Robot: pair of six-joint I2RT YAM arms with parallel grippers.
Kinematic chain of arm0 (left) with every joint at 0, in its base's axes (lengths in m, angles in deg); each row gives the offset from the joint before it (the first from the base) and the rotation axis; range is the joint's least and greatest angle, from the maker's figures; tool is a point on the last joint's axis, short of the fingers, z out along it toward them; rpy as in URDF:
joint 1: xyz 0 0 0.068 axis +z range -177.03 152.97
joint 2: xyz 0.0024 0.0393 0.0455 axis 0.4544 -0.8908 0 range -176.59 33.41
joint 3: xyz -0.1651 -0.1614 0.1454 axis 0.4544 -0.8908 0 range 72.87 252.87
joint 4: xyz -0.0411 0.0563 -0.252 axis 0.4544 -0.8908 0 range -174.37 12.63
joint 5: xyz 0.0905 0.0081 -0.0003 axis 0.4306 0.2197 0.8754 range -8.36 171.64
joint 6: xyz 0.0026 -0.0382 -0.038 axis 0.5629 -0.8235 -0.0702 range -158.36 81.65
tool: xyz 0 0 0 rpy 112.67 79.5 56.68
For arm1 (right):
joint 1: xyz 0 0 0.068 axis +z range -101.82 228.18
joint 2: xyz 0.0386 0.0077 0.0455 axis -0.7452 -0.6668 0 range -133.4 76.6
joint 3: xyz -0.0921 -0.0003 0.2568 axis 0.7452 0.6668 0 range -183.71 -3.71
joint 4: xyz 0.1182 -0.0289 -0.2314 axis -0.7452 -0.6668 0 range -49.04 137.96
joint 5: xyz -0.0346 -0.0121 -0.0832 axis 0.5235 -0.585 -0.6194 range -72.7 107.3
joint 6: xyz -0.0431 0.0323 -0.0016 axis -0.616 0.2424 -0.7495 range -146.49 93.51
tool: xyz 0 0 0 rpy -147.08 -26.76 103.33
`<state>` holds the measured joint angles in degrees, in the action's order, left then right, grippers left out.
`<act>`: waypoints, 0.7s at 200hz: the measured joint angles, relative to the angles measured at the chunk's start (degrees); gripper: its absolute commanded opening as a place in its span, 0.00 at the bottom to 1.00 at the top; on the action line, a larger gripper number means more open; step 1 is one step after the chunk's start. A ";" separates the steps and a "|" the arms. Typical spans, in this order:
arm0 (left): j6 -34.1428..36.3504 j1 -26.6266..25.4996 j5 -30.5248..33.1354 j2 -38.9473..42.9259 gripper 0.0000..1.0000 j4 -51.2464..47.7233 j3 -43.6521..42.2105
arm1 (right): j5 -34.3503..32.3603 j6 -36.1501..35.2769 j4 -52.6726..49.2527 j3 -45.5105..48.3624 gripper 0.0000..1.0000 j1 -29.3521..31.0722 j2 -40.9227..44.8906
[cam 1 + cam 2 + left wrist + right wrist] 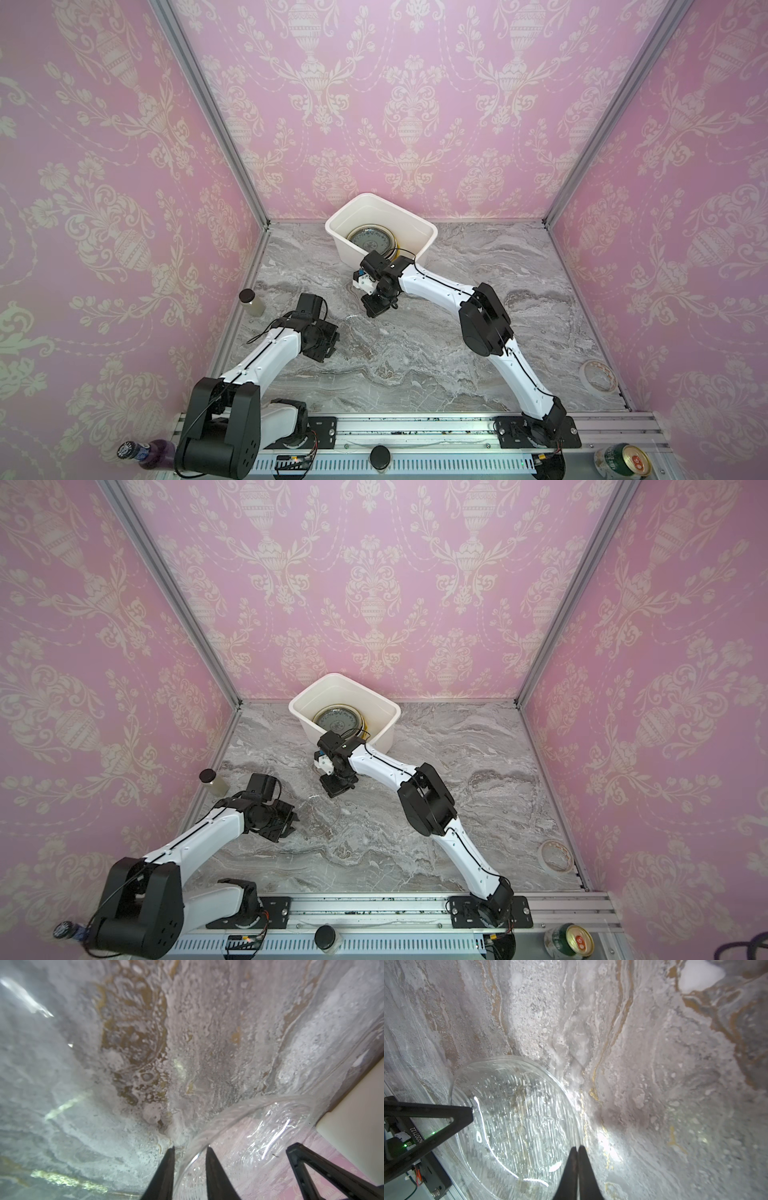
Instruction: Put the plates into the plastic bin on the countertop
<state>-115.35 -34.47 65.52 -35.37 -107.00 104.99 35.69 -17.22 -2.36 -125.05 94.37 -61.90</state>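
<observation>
The glass plate [362, 337] lies on the countertop [415, 374] between the left claw [190, 1151] and the right claw [577, 1149], with its rim between the left claw's fingers [164, 1172]. Just behind the right claw stands the plastic bin [349, 253], with plates [370, 237] stacked in it. A jar [251, 303] stands to the left of the left claw.

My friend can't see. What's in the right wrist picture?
A clear glass plate sits on the grey marble countertop. The right hand, black fingers pressed together, is at its edge; the left hand reaches the opposite rim.
</observation>
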 measured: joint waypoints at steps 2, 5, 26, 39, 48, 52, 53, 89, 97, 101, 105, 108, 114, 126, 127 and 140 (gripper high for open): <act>0.11 0.00 0.00 0.13 0.17 0.00 -0.02 | 0.02 -0.31 -0.02 0.00 0.23 0.00 0.00; 0.11 0.00 0.07 0.26 0.16 0.00 -0.02 | 0.02 -0.22 -0.09 0.00 0.25 0.07 0.00; 0.31 0.00 0.20 1.01 0.10 0.00 -0.46 | -0.04 -0.07 -1.11 -0.57 0.34 0.09 -0.02; 0.42 0.00 0.22 1.14 0.07 -0.17 -0.90 | -0.20 -0.20 -1.81 -1.44 0.36 0.09 -0.02; 0.46 0.00 0.24 1.20 0.03 -0.22 -1.11 | -0.24 -0.28 -1.97 -2.03 0.39 0.09 -0.02; 0.46 0.00 0.28 1.25 0.02 -0.22 -1.18 | -0.24 -0.24 -2.08 -2.29 0.40 0.09 -0.02; 0.48 0.00 0.28 1.25 0.02 -0.22 -1.20 | -0.22 -0.22 -2.10 -2.38 0.40 0.09 -0.02; 0.83 0.00 0.42 1.51 0.00 -0.22 -1.20 | -0.26 -0.22 -2.16 -3.34 0.51 0.09 -0.02; 1.01 0.00 0.42 1.70 0.00 -0.26 -1.20 | -0.26 -0.24 -2.25 -3.45 0.53 0.09 -0.02; 1.09 0.00 0.42 1.86 0.00 -0.28 -1.20 | -0.26 -0.07 -2.34 -3.50 0.53 0.09 -0.02; 1.22 0.00 0.42 1.99 0.00 -0.33 -1.20 | -0.26 -0.11 -2.49 -3.61 0.54 0.09 -0.02; 1.33 0.00 0.42 2.12 0.00 -0.35 -1.20 | -0.22 -0.07 -2.62 -3.74 0.54 0.09 -0.02; 1.64 0.00 0.42 2.36 0.00 -0.42 -1.18 | -0.22 0.02 -2.75 -4.00 0.55 0.09 -0.02; 2.86 0.02 0.42 2.89 0.00 -0.85 -1.07 | -0.17 0.57 -2.86 -4.96 0.57 0.07 -0.02; 3.10 0.02 0.42 2.97 0.00 -0.92 -1.05 | -0.15 0.66 -2.86 -5.03 0.57 0.07 -0.02; 5.16 0.02 0.37 3.63 0.00 -2.19 -0.55 | 0.31 1.51 -2.99 -6.71 0.60 0.00 -0.02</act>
<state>-110.19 -34.45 65.90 -31.74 -109.18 104.44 36.00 -15.71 -5.36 -131.76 94.37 -61.92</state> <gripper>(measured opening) 0.054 0.575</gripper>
